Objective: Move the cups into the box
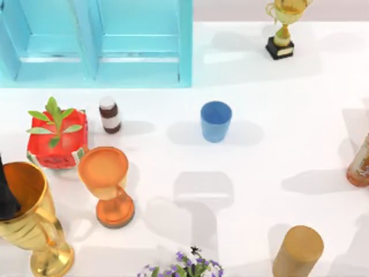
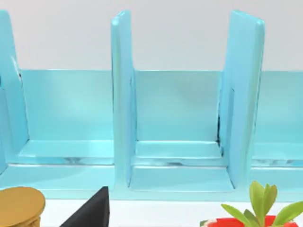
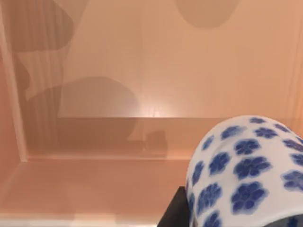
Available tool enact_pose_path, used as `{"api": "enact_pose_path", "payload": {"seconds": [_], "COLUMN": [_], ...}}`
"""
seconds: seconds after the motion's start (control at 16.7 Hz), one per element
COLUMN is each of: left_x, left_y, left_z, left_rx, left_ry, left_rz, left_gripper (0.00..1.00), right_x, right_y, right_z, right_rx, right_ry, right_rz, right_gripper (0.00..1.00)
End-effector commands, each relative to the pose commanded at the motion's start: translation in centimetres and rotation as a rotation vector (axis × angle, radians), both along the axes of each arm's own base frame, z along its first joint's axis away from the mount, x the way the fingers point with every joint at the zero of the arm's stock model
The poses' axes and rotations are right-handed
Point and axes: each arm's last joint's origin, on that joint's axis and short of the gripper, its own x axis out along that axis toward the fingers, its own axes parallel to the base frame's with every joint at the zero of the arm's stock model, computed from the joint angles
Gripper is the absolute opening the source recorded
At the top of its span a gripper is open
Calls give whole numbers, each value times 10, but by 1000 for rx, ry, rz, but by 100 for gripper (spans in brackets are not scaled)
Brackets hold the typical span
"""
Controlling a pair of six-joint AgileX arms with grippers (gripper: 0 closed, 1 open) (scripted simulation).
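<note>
Closest to your right wrist camera sat the white cup with the dark-blue floral pattern (image 3: 246, 175), lying on its side against a dark part of your right gripper (image 3: 173, 213). Whether that gripper was clamped on the cup could not be told. Behind and below the cup opened the tan inside of the box (image 3: 94, 56), its walls crossed by soft shadows.

At the left edge of the table (image 1: 259, 190) your left gripper (image 1: 6, 193) hung dark over the mouth of the large gold goblet (image 1: 31, 225). Its state could not be told either. Its wrist camera faced the light-blue shelf (image 2: 180, 118).

Purple flowers (image 1: 184, 268) and a tan cylinder (image 1: 298, 251) stood along the near edge. The orange stemmed goblet (image 1: 106, 179) stood just beside the gold one, with a red pot holding a green plant (image 1: 57, 135) behind them. A brown bottle with a white cap (image 1: 109, 114) stood beside the pot.

The plain blue cup (image 1: 216, 120) stood upright and alone in the middle of the table, well apart from both grippers. An orange bottle (image 1: 360, 161) showed at the right edge, its label too small to read. Farthest back, the light-blue shelf filled the left rear and a gold trophy (image 1: 282, 29) stood at the right rear on a black base, with its plaque unreadable.
</note>
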Motion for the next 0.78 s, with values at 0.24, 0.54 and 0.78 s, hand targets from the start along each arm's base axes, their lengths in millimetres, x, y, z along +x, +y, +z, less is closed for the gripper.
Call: {"api": "enact_pose_path", "payload": {"seconds": [0.24,0.54,0.78], "left_x": [0,0,0], "left_y": [0,0,0], "left_z": [0,0,0], "left_rx": [0,0,0], "left_ry": [0,0,0], "left_rz": [0,0,0], "left_gripper": [100,100,100], "right_x": [-2,-2,-2], "right_y": [1,1,1], "right_z": [-23,-24,-24], "right_rx": [-1,-2,-2], "right_ry": [-1,0,0], "right_rz": [-1,0,0], "right_gripper": [0,8,38]}}
